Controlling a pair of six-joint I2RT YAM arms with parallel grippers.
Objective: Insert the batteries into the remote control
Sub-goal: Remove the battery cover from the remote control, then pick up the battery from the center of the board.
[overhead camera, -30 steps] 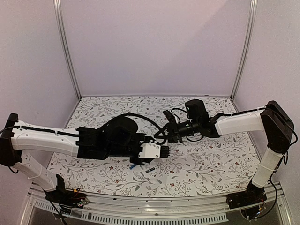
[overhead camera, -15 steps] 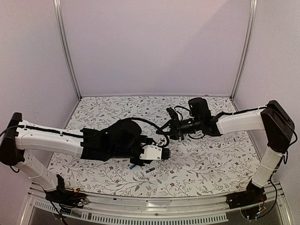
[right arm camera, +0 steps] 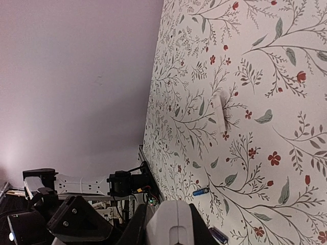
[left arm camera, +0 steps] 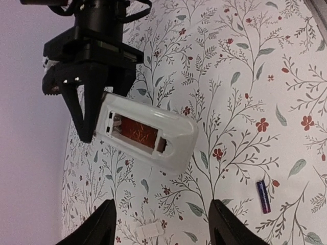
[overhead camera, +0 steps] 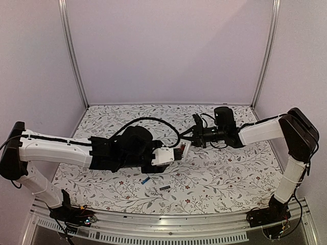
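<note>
- Lilac walls close in a table covered with a cloth printed in leaves and small red flowers.
- Your left arm reaches in from one side and your right arm from the other. They meet nose to nose above the middle of the table.
- Your right pincer is clamped on one short end of the remote control and carries it clear of the cloth.
- The remote juts out from that pincer towards the left one at a tilt. Its recessed battery bay is uncovered and faces the left wrist camera, and the bay floor looks reddish.
- Your left pincer stands wide open with nothing in it. The free end of the remote hangs just ahead of it, not touching.
- The blue battery lies on the cloth below the left pincer, on the side nearer the arm bases.
- The black battery lies near the blue one, a little apart, on the side towards the right pincer.
- A small flat white piece lies on the cloth out ahead of the right pincer. You cannot tell from here what it is.
</note>
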